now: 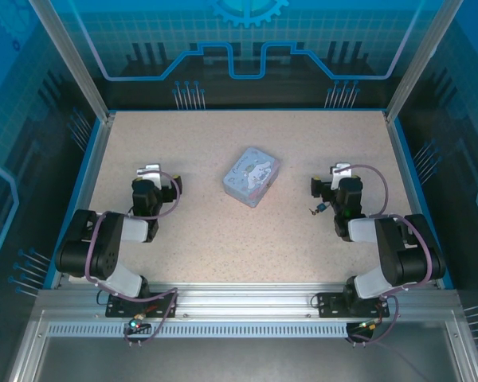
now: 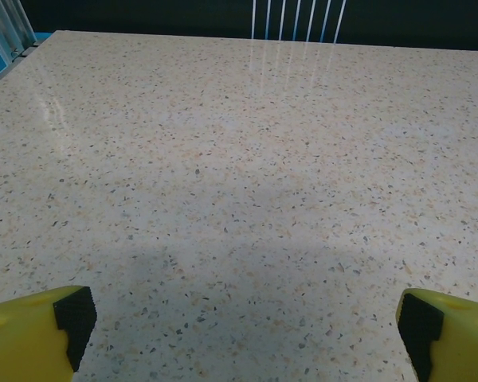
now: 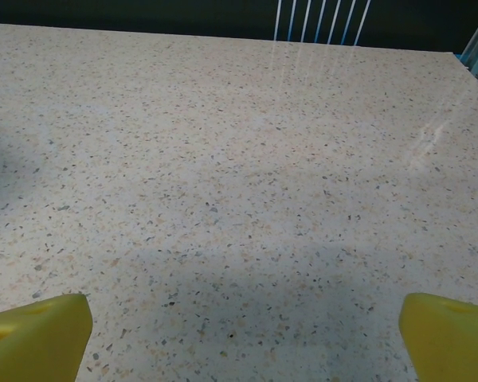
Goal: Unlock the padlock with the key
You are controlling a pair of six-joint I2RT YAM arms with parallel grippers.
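Note:
A tiny dark metal thing, which I take for the padlock (image 1: 317,209), lies on the speckled table just left of the right arm's wrist. It is too small to tell the key apart from it. My left gripper (image 1: 149,171) rests low over the left half of the table. In the left wrist view its yellow fingertips (image 2: 40,326) stand wide apart, so the left gripper (image 2: 247,338) is open over bare table. My right gripper (image 1: 340,169) sits on the right half, and the right gripper (image 3: 243,338) is open too, with nothing between its fingers.
A pale blue-lilac cartoon tin (image 1: 252,177) lies tilted at the table's middle, between the two grippers. Blue rails edge the table (image 1: 223,239), with glass walls and metal posts around it. Both arm bases are bolted to the near rail.

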